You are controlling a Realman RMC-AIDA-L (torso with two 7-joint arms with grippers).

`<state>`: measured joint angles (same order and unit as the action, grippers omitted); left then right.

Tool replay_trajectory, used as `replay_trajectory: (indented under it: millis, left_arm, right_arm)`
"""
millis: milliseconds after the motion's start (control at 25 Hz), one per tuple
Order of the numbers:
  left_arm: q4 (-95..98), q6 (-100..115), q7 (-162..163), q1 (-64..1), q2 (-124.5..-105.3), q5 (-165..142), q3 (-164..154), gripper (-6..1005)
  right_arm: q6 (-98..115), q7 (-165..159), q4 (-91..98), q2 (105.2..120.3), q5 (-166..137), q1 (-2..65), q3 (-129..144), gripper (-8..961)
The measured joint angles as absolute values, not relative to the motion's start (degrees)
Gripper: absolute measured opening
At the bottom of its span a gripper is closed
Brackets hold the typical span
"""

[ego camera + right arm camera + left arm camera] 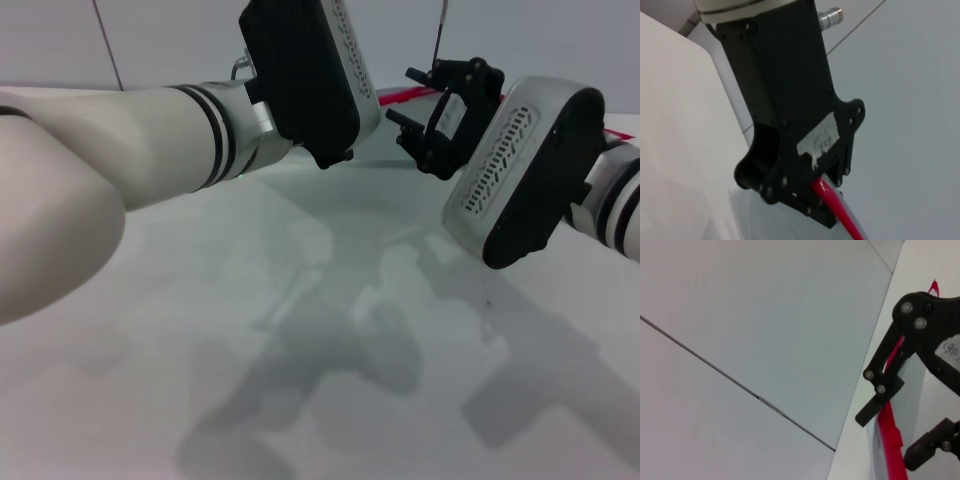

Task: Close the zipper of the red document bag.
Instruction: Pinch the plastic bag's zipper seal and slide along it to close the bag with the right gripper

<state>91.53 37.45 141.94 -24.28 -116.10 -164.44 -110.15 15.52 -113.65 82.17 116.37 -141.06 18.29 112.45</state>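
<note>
The red document bag (pixel 330 200) is held up by its zipper over the white table, pale and translucent. Its zipper (pixel 402 95) runs as a thin red strip along the far edge. My left arm's wrist housing (pixel 300 70) hides the left fingers in the head view. In the right wrist view my left gripper (pixel 815 200) is shut on the zipper (pixel 835 205), which runs out from between its fingers. My right gripper (pixel 405 97) hovers open just right of it. In the left wrist view the zipper (pixel 890 440) passes between the fingers of the right gripper (pixel 902 427), and I cannot tell whether they touch it.
The white table (pixel 300 400) stretches toward me, crossed by the arms' shadows. A grey wall (pixel 765 315) rises right behind the table's far edge. More of the red strip (pixel 620 133) shows past the right forearm.
</note>
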Motion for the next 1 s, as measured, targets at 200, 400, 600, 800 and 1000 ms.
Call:
replay_trajectory:
  millis: [200, 400, 600, 800, 1000]
  left_arm:
    - [92.0, 37.4, 141.9, -24.2, -116.1, -164.4, -110.1, 56]
    - [92.0, 37.4, 141.9, -24.1, -116.1, -164.4, -110.1, 56]
    - [92.0, 37.4, 141.9, -24.2, -116.1, -164.4, -110.2, 56]
    - [92.0, 37.4, 141.9, -24.3, -116.1, -164.4, -110.3, 55]
    - [92.0, 37.4, 141.9, -24.4, -116.1, -164.4, -110.3, 55]
  right_arm:
    - [13.3, -113.6, 82.0, 116.37, -141.1, 18.1, 112.8, 404]
    - [13.2, -113.7, 82.0, 116.37, -141.1, 18.2, 112.9, 398]
    - [13.2, -113.7, 81.9, 116.37, -141.1, 18.3, 112.9, 384]
    - [13.2, -113.7, 81.9, 116.37, -141.1, 18.3, 112.9, 370]
    - [13.2, -113.7, 82.0, 116.37, -141.1, 18.3, 113.2, 321]
